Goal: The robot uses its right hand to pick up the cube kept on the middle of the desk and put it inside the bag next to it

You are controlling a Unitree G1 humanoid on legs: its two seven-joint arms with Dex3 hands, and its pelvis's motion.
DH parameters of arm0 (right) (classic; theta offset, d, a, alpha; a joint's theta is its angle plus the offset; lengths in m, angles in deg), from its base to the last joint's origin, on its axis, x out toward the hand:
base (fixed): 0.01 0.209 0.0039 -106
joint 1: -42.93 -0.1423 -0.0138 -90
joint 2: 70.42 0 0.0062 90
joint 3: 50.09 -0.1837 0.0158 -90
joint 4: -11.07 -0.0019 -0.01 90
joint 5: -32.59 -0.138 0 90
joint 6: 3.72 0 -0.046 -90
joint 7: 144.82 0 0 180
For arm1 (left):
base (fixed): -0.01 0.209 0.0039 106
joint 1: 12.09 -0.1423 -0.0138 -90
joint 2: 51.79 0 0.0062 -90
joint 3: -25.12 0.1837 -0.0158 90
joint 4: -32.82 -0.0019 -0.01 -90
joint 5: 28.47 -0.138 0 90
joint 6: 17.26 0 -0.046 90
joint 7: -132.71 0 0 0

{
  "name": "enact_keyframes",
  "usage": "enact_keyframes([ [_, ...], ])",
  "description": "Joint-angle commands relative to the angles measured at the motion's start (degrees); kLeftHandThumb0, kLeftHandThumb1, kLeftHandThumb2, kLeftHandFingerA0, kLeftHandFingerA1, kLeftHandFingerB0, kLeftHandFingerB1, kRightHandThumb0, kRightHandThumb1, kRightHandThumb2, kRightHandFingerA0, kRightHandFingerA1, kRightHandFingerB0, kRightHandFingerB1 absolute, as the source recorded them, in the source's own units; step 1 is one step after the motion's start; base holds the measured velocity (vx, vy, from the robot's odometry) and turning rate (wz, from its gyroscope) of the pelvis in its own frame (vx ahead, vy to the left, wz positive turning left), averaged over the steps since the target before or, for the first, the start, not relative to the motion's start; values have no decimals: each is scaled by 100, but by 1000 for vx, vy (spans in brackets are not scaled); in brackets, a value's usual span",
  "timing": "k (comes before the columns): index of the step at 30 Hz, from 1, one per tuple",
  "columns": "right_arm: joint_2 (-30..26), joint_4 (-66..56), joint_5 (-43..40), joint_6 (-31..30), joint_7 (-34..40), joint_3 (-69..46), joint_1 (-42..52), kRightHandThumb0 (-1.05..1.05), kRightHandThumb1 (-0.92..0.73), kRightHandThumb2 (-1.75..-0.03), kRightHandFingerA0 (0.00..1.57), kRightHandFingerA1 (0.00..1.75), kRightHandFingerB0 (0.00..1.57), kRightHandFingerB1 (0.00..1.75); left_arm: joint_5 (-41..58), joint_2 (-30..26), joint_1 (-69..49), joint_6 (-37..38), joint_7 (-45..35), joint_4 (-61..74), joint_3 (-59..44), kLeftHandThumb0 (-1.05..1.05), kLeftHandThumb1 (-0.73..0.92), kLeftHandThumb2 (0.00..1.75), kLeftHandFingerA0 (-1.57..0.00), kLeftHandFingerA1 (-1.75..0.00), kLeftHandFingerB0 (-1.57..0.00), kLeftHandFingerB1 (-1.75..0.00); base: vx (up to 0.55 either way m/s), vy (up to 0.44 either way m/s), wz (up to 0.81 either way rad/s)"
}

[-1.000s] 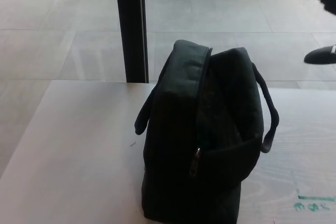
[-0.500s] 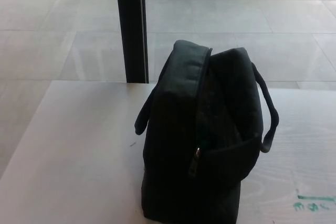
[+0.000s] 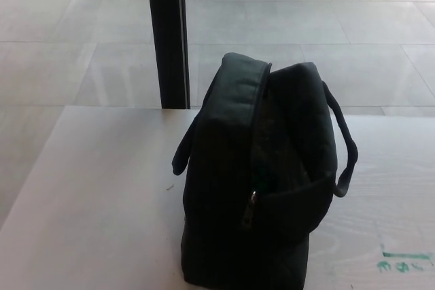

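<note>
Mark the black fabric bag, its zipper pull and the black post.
Black fabric bag [image 3: 224, 168], head view, left side panel.
Zipper pull [image 3: 251, 210], head view, metal tab.
Black post [image 3: 168, 35], head view, mid shaft.

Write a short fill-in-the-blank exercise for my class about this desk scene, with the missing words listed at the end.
1. The bag standing on the desk is ____ in colour.
2. The scribbled marks near the desk's right edge are ____.
3. The dark post rises from the floor ____ the desk.
4. The number of robot hands in view is ____.

Missing words: black; green; behind; zero
</note>
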Motion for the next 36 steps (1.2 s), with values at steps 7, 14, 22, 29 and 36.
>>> enact_keyframes([
  [7,1348,1394,78,832,2630,244,1332,-51,-75,-62,25,44,9,26,-88,-138,246,57,270,-269,49,-86,67,77,-33,-56,-27,-43,0,0,0],
  [14,1484,1777,-415,695,2522,324,1447,-45,-74,-62,17,136,10,27,2,-152,61,-89,283,-242,-41,-74,81,64,-31,-50,-27,-38,0,0,0],
  [22,1505,1840,-966,547,2298,474,1832,-49,-75,-56,35,150,13,19,-100,-227,12,-65,286,-509,75,-83,65,76,-31,-55,-24,-43,0,0,0],
  [29,1416,2012,-1507,1006,1929,965,2455,-54,-60,-89,29,69,5,28,-177,-283,-152,81,214,-806,204,-73,80,64,-34,-54,-27,-39,0,0,0],
  [36,1302,1856,-1870,1036,1878,1322,2773,-53,-76,-62,26,79,6,27,-86,-238,-304,132,135,-662,156,-84,66,76,-31,-56,-25,-43,0,0,0],
])
